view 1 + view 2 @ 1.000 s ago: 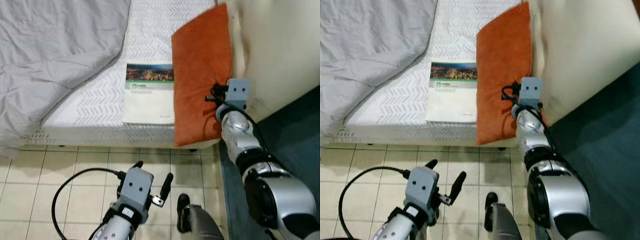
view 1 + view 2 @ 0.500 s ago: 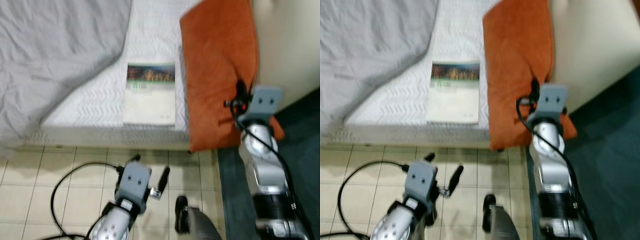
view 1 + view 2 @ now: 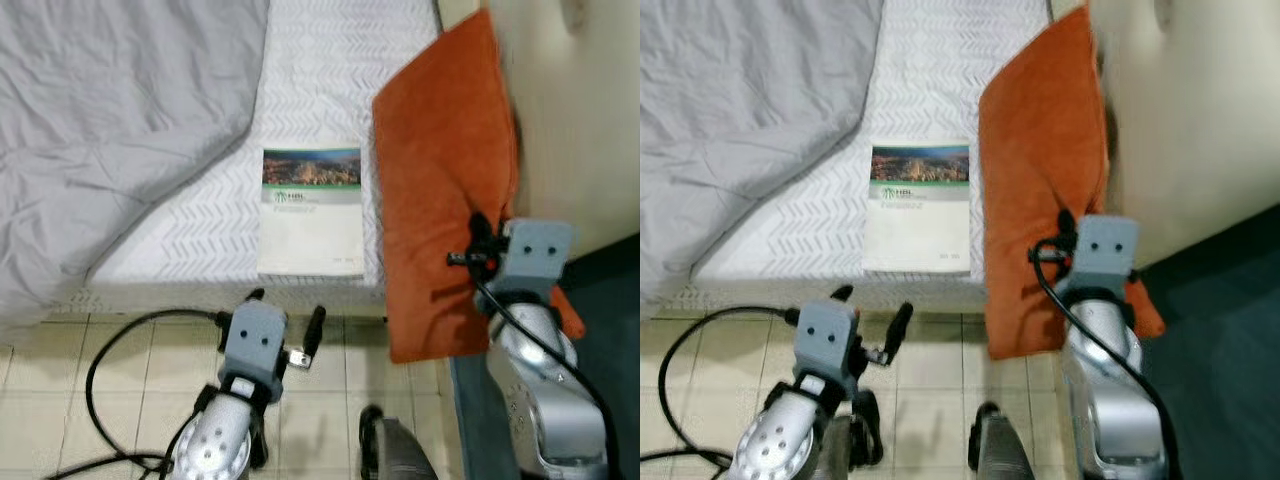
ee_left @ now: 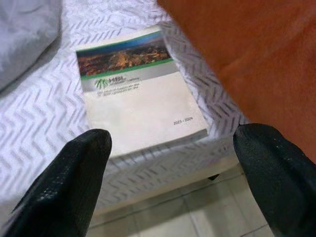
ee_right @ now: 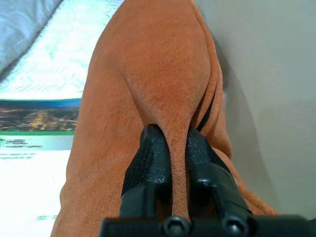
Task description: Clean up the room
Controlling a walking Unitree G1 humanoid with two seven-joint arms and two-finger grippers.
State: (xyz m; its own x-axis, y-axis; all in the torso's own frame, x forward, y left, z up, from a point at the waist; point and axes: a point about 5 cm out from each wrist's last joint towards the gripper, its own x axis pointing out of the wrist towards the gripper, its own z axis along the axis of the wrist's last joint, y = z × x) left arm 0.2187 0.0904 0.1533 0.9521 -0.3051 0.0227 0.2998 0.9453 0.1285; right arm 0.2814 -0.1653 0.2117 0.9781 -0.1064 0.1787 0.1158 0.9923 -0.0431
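The right gripper [image 5: 170,148] is clamped on a raised fold of the orange cushion [image 3: 445,190]; in the right wrist view its two black fingers [image 5: 150,158] press the suede-like fabric from either side, so that a ridge of cloth stands up between them. In the eye views the gripper's grey wrist block sits against the cushion's lower right part, with a black cable looping from it down the silver forearm. The cushion lies tilted, its upper end against the cream headboard [image 3: 580,110] and its lower corner hanging past the edge of the bed over the floor (part of it also overlaps the dark teal rug [image 3: 610,330] at the right).

The left gripper [image 3: 285,312] hovers low over the beige tiled floor [image 3: 60,400], just in front of the bed's edge, its fingers spread wide apart and holding nothing. In the left wrist view the fingers [image 4: 66,192] frame a paperback book [image 4: 136,94] lying flat on the mattress.

The book has a city photograph across the top of its white cover and rests on the white chevron-patterned sheet [image 3: 320,60], just beside the cushion's left edge. A rumpled grey duvet [image 3: 110,130] covers the left part of the bed. A black cable [image 3: 110,350] curls across the tiles beside the left arm.
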